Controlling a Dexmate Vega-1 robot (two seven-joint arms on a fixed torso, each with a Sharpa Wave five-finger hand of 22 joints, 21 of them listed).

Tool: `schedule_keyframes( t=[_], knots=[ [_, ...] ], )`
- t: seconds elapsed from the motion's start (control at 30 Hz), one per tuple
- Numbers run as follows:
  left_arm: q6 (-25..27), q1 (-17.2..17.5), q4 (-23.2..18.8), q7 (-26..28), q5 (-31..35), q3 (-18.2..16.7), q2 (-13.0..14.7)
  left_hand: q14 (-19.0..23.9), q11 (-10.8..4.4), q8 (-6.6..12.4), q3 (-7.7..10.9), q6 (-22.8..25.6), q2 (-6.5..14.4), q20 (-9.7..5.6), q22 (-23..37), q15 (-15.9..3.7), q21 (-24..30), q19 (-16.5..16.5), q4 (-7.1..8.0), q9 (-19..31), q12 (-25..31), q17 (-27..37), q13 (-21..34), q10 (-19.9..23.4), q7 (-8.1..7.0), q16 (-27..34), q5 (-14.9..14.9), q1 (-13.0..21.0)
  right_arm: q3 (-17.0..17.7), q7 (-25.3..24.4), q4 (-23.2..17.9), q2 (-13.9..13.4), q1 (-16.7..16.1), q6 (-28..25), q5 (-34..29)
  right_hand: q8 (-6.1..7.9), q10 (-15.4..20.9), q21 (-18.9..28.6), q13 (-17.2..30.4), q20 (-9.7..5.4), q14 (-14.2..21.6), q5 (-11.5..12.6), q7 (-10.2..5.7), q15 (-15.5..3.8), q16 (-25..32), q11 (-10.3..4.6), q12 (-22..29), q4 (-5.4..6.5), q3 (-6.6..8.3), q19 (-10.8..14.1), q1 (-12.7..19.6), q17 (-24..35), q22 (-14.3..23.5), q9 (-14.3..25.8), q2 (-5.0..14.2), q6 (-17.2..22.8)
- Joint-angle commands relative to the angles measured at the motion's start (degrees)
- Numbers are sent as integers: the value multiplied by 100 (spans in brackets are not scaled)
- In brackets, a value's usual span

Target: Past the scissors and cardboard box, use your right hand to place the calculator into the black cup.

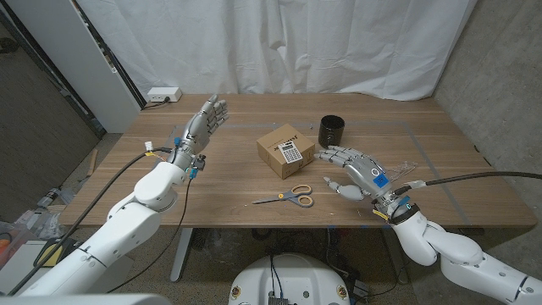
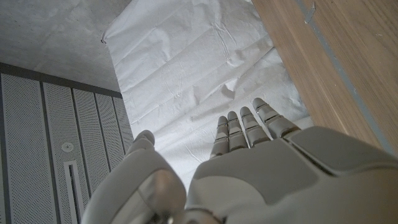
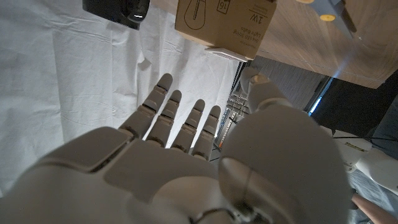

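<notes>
Calculator (image 1: 291, 152) is lying on the cardboard box (image 1: 282, 144), left of the black cup (image 1: 331, 130); light, stiff, slippery, probably best pinched by its long edges. Right hand (image 1: 356, 172) is hovering nearby, released, fingers spread.

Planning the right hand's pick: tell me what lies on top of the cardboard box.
The calculator lies flat on top of the cardboard box, keys up, toward the side near the right hand. Whatever is inside the box stays hidden; it is closed.
</notes>
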Motion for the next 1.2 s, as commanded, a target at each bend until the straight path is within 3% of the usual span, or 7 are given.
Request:
schedule_keyframes(
  t=[0.03, 0.1, 1.2],
  knots=[
    [18, 79, -83, 29, 20, -86, 1, 58, -9, -13, -29, 41, 12, 32, 30, -6, -12, 20, -5, 4, -13, 27, 17, 56, 3, -16, -16, 47, -307, -37, 195, 36, 309, 28, -109, -13, -35, -16, 14, -732, 2, 37, 1, -822, 36, -11, 0, 76, -28, 1, 1, 25, 8, 15, -10, -39],
    [6, 55, -61, 12, 31, -71, -12, 53, -58, -14, -33, 41, 13, 32, 30, -5, -13, 18, -4, 5, -18, 27, 17, 44, 9, -18, -16, 47, -362, -34, 253, 63, 379, 63, -104, -9, -37, -18, 15, -728, 0, 39, 1, -811, 39, -11, 1, 91, -46, 6, -15, 27, 9, 16, -15, -42],
    [82, 229, -153, 171, 71, -259, -16, 54, -21, -15, -66, 49, 22, 29, 30, -1, -15, 15, 2, 5, -19, 27, 18, 51, 2, -19, -18, 56, -1110, -119, 1159, 536, 1473, 461, -196, 109, 90, -33, 27, -663, 122, 93, 3, -760, 108, -9, 64, 184, -105, 88, 25, 51, 17, 34, 131, 130]
  ],
)
